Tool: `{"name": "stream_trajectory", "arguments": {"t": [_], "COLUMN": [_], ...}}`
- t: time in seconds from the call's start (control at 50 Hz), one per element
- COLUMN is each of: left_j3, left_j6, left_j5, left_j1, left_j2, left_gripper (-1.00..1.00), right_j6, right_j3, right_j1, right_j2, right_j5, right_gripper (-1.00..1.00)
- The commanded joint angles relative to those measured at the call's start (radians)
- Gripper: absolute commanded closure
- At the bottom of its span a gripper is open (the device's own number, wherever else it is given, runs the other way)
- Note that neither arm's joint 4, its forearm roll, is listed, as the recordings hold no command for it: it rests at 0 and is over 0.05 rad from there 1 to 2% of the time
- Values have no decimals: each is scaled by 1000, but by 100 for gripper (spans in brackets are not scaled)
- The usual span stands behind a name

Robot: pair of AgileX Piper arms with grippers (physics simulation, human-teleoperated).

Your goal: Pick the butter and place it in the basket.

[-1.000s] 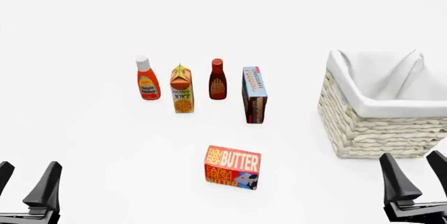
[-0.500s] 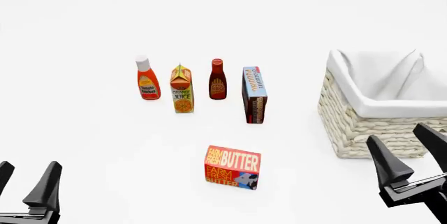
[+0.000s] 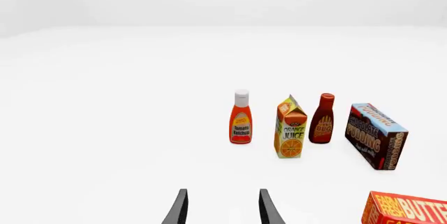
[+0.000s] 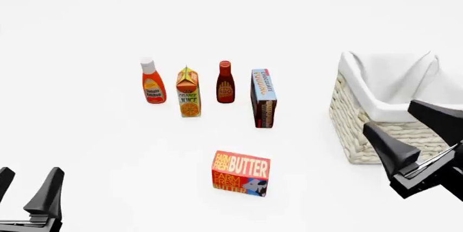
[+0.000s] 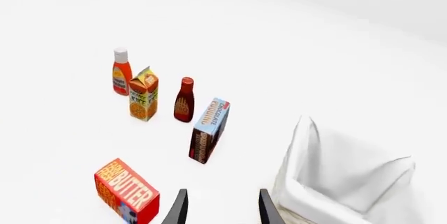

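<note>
The butter (image 4: 241, 173), a red-orange box with yellow lettering, stands alone on the white table near the front centre; it also shows in the wrist views as the butter (image 3: 409, 211) and the butter (image 5: 125, 190). The basket (image 4: 361, 134), pale wicker with white cloth lining, stands at the right, seen closer as the basket (image 5: 293, 192). My right gripper (image 4: 391, 117) hangs open and tilted in front of the basket's near-left side, well to the right of the butter, holding nothing. My left gripper (image 4: 25, 186) is open at the front left corner, empty.
Behind the butter stands a row: a ketchup bottle (image 4: 152, 83), an orange juice carton (image 4: 188, 92), a dark sauce bottle (image 4: 225, 83) and a tall blue-and-brown pudding box (image 4: 263, 98).
My right gripper has risen from the front right corner and swung left and forward, tilting as it went. The left gripper and all the groceries have stayed put.
</note>
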Motion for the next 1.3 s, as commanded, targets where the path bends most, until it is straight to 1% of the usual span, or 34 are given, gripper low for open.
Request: {"name": "stream_trajectory", "arguments": {"t": [0.02,0.04,0.16,0.2,0.22,0.28,0.42,0.56,0.58,0.62,0.72,0.76,0.8,0.88,0.92,0.94,0.98,1.1,1.18,1.28,1.3], "left_j3": [0,0,0,0,0,0,0,0,0,0,0,0,0,0,0,0,0,0,0,0,0], "left_j6": [0,0,0,0,0,0,0,0,0,0,0,0,0,0,0,0,0,0,0,0,0], "left_j5": [0,0,0,0,0,0,0,0,0,0,0,0,0,0,0,0,0,0,0,0,0], "left_j1": [0,0,0,0,0,0,0,0,0,0,0,0,0,0,0,0,0,0,0,0,0], "left_j2": [0,0,0,0,0,0,0,0,0,0,0,0,0,0,0,0,0,0,0,0,0], "left_gripper": [-100,-100,-100,-100,-100,-100,-100,-100,-100,-100,-100,-100,-100,-100,-100,-100,-100,-100,-100,-100,-100], "right_j6": [49,49,53,47,58,61,53,49,43,10,0,-17,-15,-46,-48,-46,-48,-74,-85,-110,-124], "right_j3": [-181,-181,-291,-298,-322,-346,-397,-465,-474,-495,-554,-583,-601,-640,-651,-676,-688,-730,-762,-777,-782], "right_j1": [91,91,137,144,159,177,186,225,225,223,226,229,234,230,230,244,244,270,306,327,329], "right_j2": [95,95,154,159,173,202,263,338,353,387,448,485,501,549,557,574,583,634,660,689,696], "right_j5": [176,176,274,282,300,319,335,390,397,410,436,455,469,491,496,514,518,555,594,627,635], "right_gripper": [-100,-100,-100,-100,-100,-100,-100,-100,-100,-100,-100,-100,-100,-100,-100,-100,-100,-100,-100,-100,-100]}}
